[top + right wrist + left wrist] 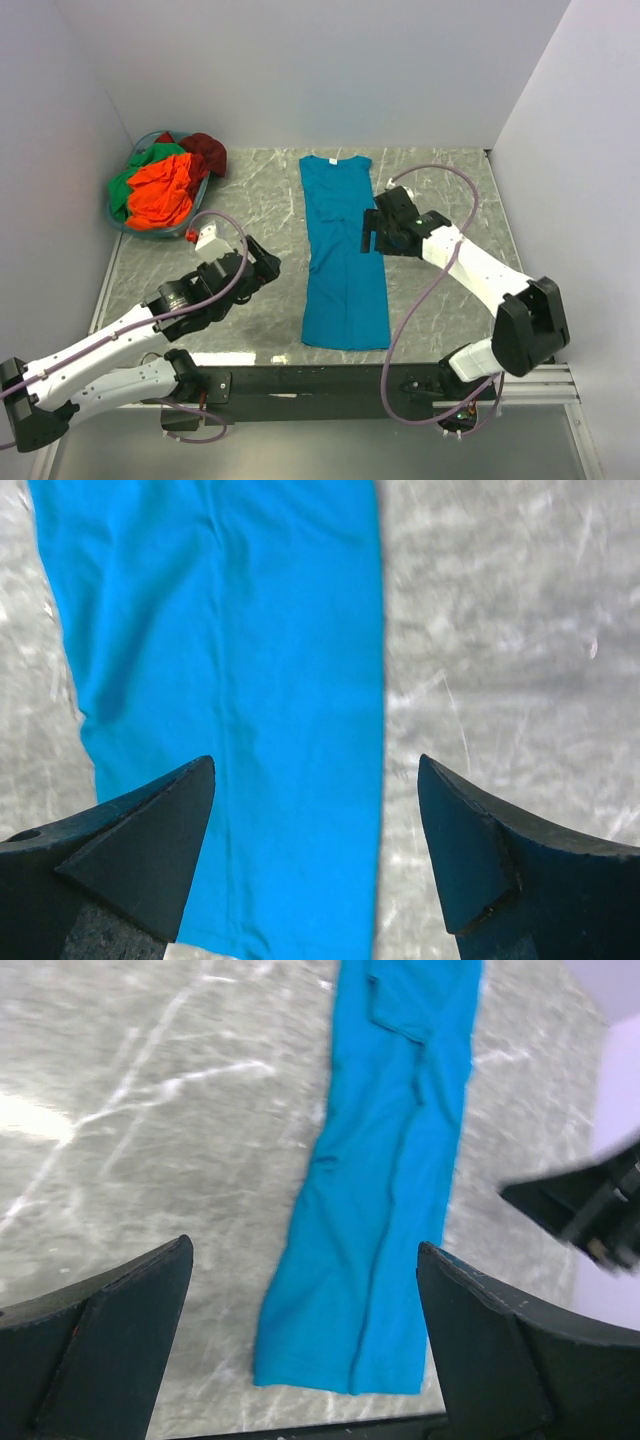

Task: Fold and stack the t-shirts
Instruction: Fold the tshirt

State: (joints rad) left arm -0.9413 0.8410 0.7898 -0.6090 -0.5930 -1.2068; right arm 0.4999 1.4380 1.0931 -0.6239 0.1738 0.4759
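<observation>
One teal-blue t-shirt (pixel 343 255) lies flat down the middle of the marble-patterned table (pixel 250 200). It is already narrowed to a long strip with its sides apparently turned in, collar at the far end and hem toward the arms. Three more tees, orange (pixel 160 192), green (pixel 122 190) and dark red (pixel 205 150), sit heaped in the round basket (pixel 165 234) at the far left.

Both grippers are empty, fingers spread wide. The left gripper (pixel 262 268) hovers over bare table just left of the strip's lower half. The right gripper (pixel 372 232) hangs at the strip's right edge, toward its upper half.

The lengthwise folds look done, so the crosswise fold seems next. That calls for each gripper to pinch a corner of one end and carry it over the other, edges aligned.
</observation>
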